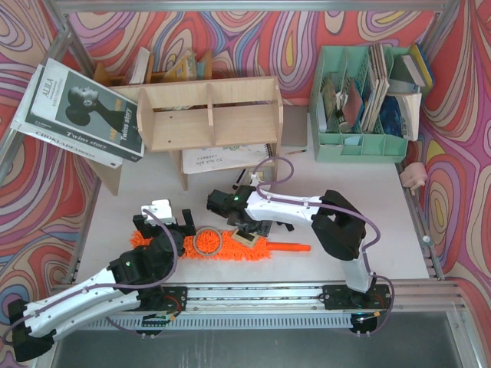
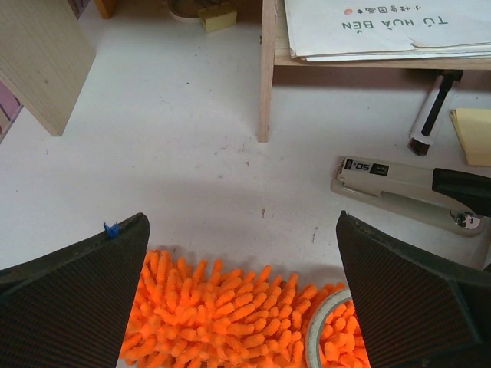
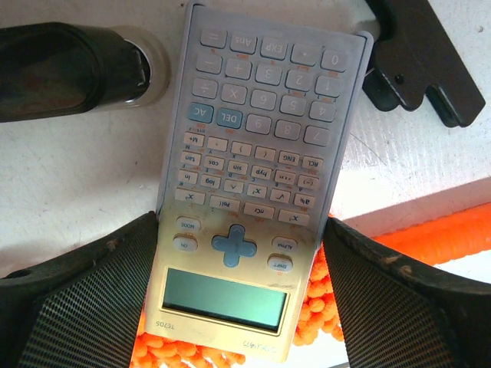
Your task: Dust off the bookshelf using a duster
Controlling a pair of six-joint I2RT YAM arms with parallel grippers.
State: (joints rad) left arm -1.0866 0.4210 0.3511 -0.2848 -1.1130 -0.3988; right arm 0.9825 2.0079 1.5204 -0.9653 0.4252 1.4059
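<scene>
The bookshelf (image 1: pixel 207 115) stands at the back centre; one of its legs (image 2: pixel 267 69) shows in the left wrist view. The orange duster (image 1: pixel 238 249) lies flat near the front edge, handle (image 1: pixel 295 248) pointing right. My left gripper (image 1: pixel 178 226) is open over the duster's left end (image 2: pixel 222 314), fingers (image 2: pixel 84 299) on either side, and holds nothing (image 2: pixel 242 230). My right gripper (image 1: pixel 234 222) is closing on a calculator (image 3: pixel 245 192) whose screen end rests on the duster's fluff (image 3: pixel 314 307). The right gripper's (image 3: pixel 238 261) jaws are at both of the calculator's sides.
A tape roll (image 1: pixel 208 241) lies on the duster. A stapler (image 2: pixel 399 188) and a pen (image 2: pixel 433 111) lie before the shelf. A notebook (image 1: pixel 226 157) sits under it. A mint organiser (image 1: pixel 360 100) stands back right, a large book (image 1: pixel 80 111) leans at the left.
</scene>
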